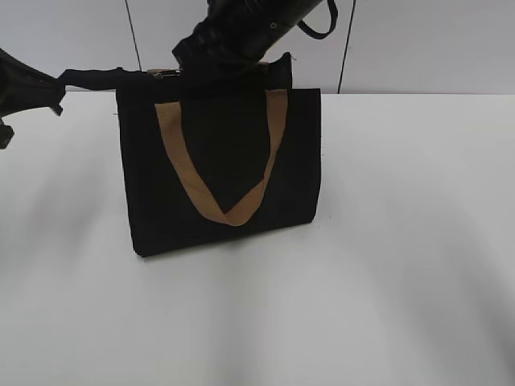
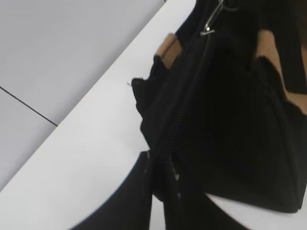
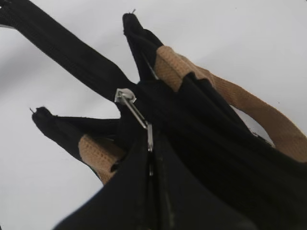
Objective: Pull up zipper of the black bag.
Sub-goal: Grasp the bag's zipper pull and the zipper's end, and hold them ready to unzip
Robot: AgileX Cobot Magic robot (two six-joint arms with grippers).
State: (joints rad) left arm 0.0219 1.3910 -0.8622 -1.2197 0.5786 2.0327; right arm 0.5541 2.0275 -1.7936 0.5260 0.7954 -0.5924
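Observation:
The black bag (image 1: 221, 173) stands upright on the white table, one tan handle hanging down its front. The zipper's black tape tail (image 1: 92, 77) sticks out level to the left of the bag's top edge. My left gripper (image 1: 55, 84) is shut on the end of that tail; the left wrist view shows the zipper (image 2: 184, 108) running up from the jaws (image 2: 162, 165) to the silvery pull tab (image 2: 209, 26). My right gripper (image 1: 182, 61) comes down from above onto the bag's top left. In the right wrist view its jaws (image 3: 150, 152) are shut on the pull tab (image 3: 136, 112).
The white table (image 1: 386, 281) spreads out in front of and beside the bag. A pale panelled wall (image 1: 426, 40) runs behind the table's far edge. The second tan handle (image 3: 249, 108) lies over the bag's far side.

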